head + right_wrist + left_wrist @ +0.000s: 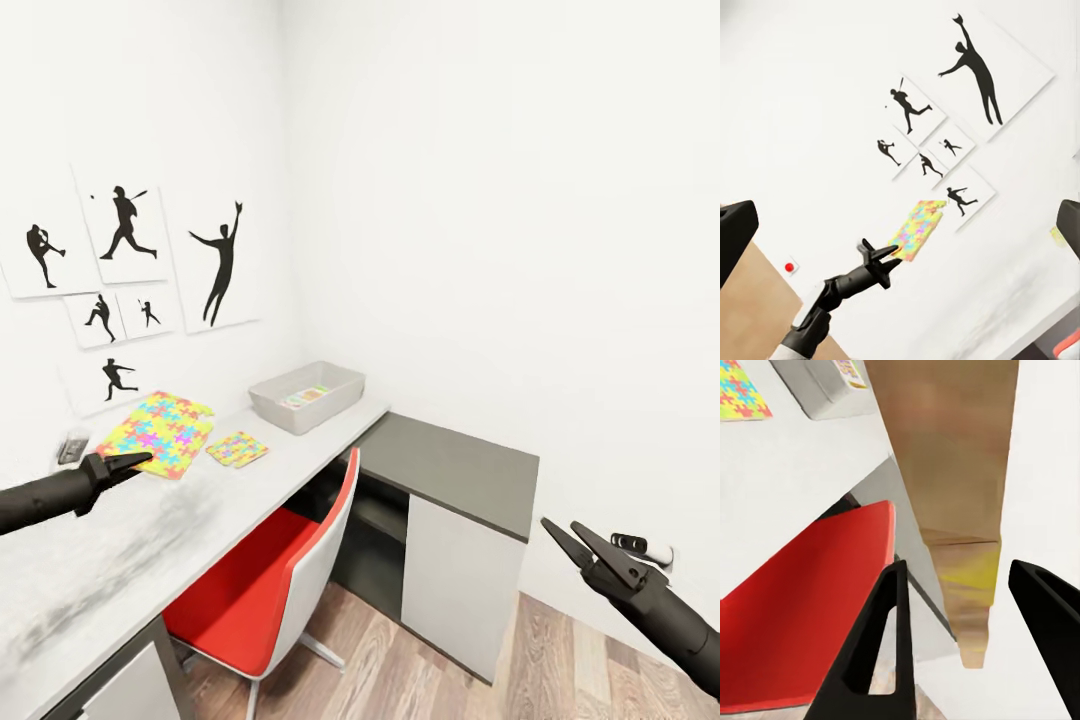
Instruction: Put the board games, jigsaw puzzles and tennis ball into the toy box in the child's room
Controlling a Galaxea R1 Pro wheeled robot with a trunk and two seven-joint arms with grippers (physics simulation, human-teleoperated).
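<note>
The light grey toy box [340, 385] stands at the far end of the pale table [120, 560], with a flat colourful board game [305, 397] lying inside it. The small jigsaw puzzle lies on the tabletop near the box. My left gripper [140, 461] holds the large puzzle by its near edge; in the left wrist view its fingers [881, 652] stand apart with the puzzle between them. My right gripper [560, 525] hangs open over the floor, right of the dark corner section. The tennis ball and the bed are out of view.
A red and white chair [270, 590] is tucked under the table. The dark grey corner section [460, 465] joins the table at the right. Black sports prints [225, 262] hang on the wall. A small grey object [72, 447] lies at the table's far left.
</note>
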